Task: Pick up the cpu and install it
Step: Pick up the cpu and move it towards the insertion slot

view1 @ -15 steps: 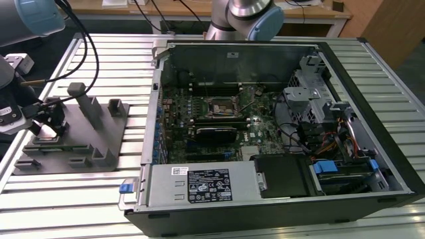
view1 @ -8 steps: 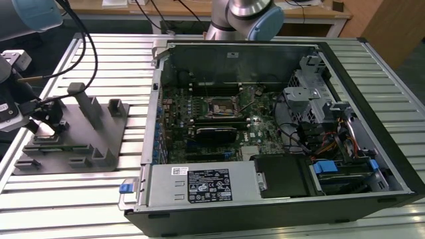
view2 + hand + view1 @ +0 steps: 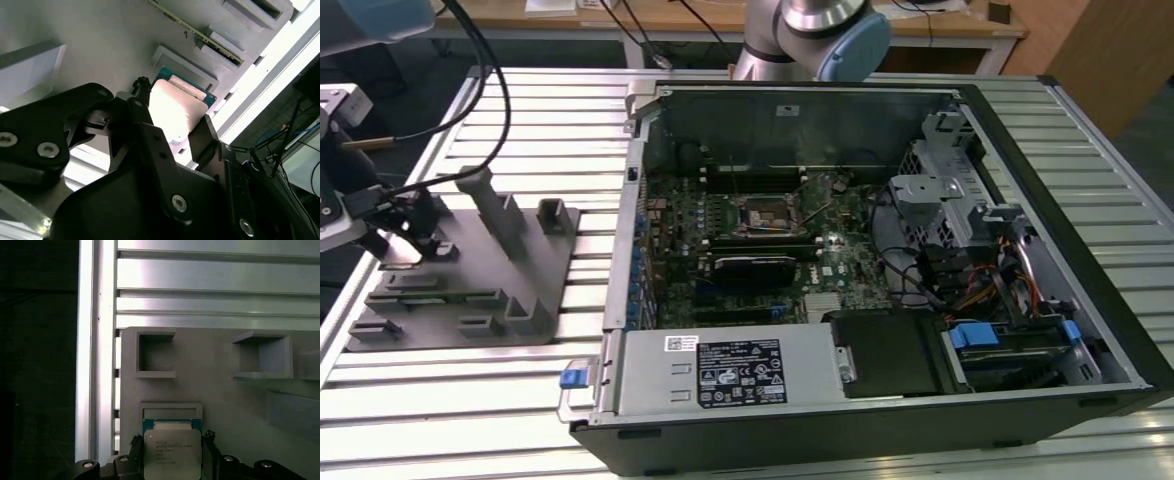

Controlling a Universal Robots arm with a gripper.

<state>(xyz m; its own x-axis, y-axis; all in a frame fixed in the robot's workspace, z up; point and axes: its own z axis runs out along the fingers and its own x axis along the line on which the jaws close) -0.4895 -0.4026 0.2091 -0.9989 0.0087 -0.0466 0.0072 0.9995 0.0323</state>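
Pick-up stage, install not yet done. The gripper (image 3: 403, 248) is hanging over the grey fixture (image 3: 540, 270), which is sitting on the slatted table (image 3: 427, 400) at the exterior view's left, well apart from the open computer case (image 3: 787, 92).

The cpu (image 3: 172, 452) is sitting between the fingers (image 3: 210, 447), just beside a shallow pocket wall of the fixture. As far as both wrist views show, the jaws are pinching the cpu by two opposite edges. Whether it is already riding clear of the fixture or is resting on it, I cannot tell.

Inside the case, the socket (image 3: 767, 215) on the motherboard (image 3: 841, 260) is showing as a dark square frame. No silvery lid is showing in it, so I judge it is waiting empty. The whole carry across and the seating are left.

Orientation: the chip is lying flat, metal lid facing up toward the wrist and green board underneath. It is close to square, so no real long axis is showing. Its edges are running square with the fixture's pocket walls, and the free edges are pointing along the line of the fingers.
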